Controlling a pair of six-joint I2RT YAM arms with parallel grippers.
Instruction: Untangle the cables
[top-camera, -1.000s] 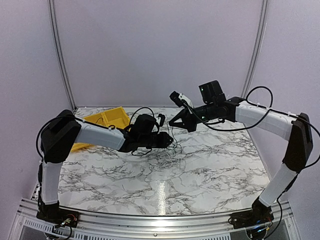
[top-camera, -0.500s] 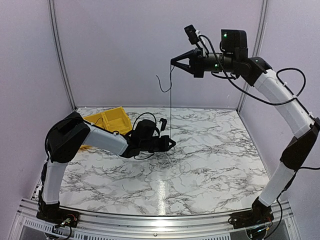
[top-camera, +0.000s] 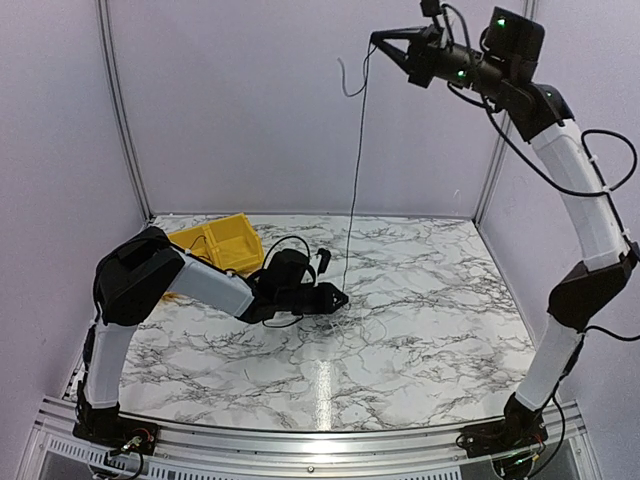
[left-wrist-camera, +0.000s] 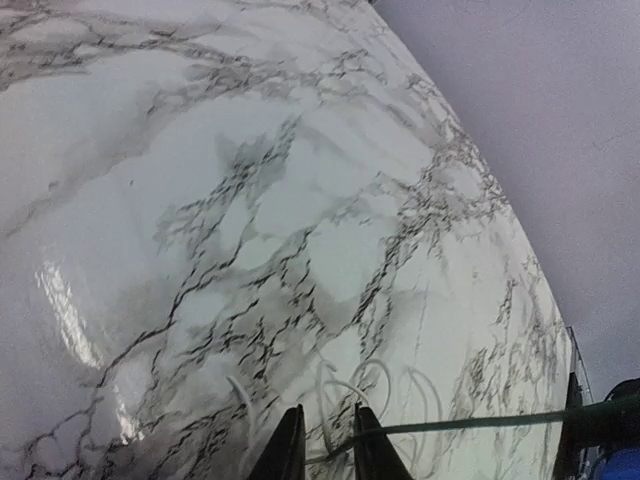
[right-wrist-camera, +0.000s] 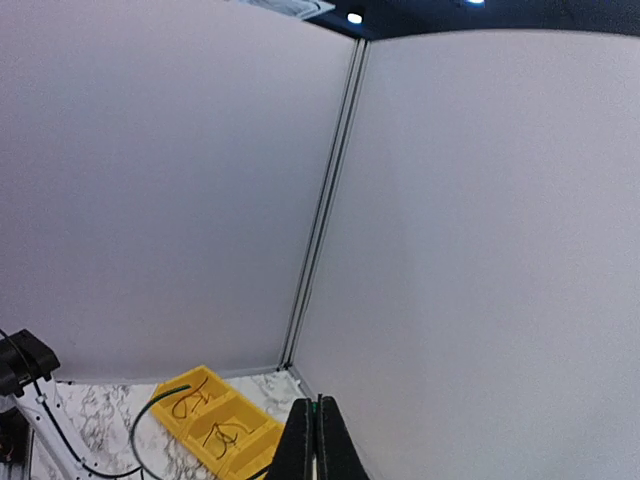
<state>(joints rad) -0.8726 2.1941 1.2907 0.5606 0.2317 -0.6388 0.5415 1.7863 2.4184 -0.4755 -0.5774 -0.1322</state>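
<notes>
My right gripper (top-camera: 376, 36) is raised high near the back wall and is shut on a thin greenish cable (top-camera: 355, 170). The cable hangs straight down to a small tangle of thin wires (top-camera: 340, 306) on the marble table. A short free end curls off beside the right fingers. My left gripper (top-camera: 338, 298) lies low on the table at the tangle. In the left wrist view its fingers (left-wrist-camera: 288, 445) stand almost together with pale wire coils (left-wrist-camera: 372, 385) between them. The greenish cable (left-wrist-camera: 480, 422) runs off to the right from there. The right wrist view shows its gripper (right-wrist-camera: 318, 408) pressed shut on a green sliver.
A yellow compartment bin (top-camera: 215, 240) stands at the back left of the table. It also shows in the right wrist view (right-wrist-camera: 215, 425), holding small coiled wires. Walls and metal corner posts (top-camera: 505, 110) enclose the back and sides.
My right gripper has risen from mid-air above the table to high up and to the right, drawing the greenish cable out of the tangle. My left gripper has stayed low at the tangle.
</notes>
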